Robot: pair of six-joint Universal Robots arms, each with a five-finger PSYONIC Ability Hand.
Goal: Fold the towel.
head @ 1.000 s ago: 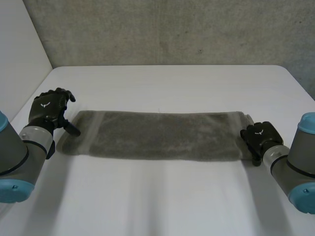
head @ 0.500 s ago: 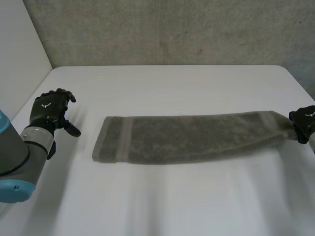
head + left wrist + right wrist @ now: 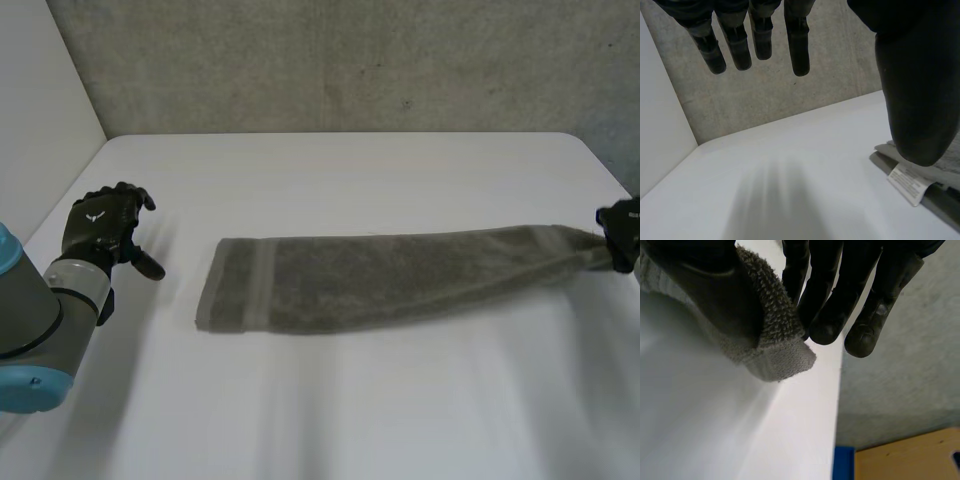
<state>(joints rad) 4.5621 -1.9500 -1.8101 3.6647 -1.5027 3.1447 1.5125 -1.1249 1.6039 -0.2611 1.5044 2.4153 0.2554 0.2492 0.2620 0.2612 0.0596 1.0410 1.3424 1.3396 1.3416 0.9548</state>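
Note:
A grey-brown towel (image 3: pixel 400 280), folded into a long strip, lies across the white table (image 3: pixel 330 180). Its right end is drawn narrow and lifted slightly off the table. My right hand (image 3: pixel 625 232) is at the table's right edge, shut on that end. The right wrist view shows the thumb and fingers (image 3: pixel 825 300) pinching the towel's end (image 3: pixel 775 347). My left hand (image 3: pixel 100 228) hovers open to the left of the towel, a clear gap away from its left end. In the left wrist view its fingers (image 3: pixel 757 35) are straight, and the towel's corner (image 3: pixel 940 172) with a white label (image 3: pixel 910 184) lies past the thumb.
A concrete wall (image 3: pixel 350 60) stands behind the table and a white panel (image 3: pixel 40 100) stands at its left. The table's right edge (image 3: pixel 837 405) runs just beside my right hand. A blue and wooden surface (image 3: pixel 900 455) lies beyond it.
My right hand has closed on the towel's right end and pulled it right. The whole towel slid away from the left hand, which stayed open in place.

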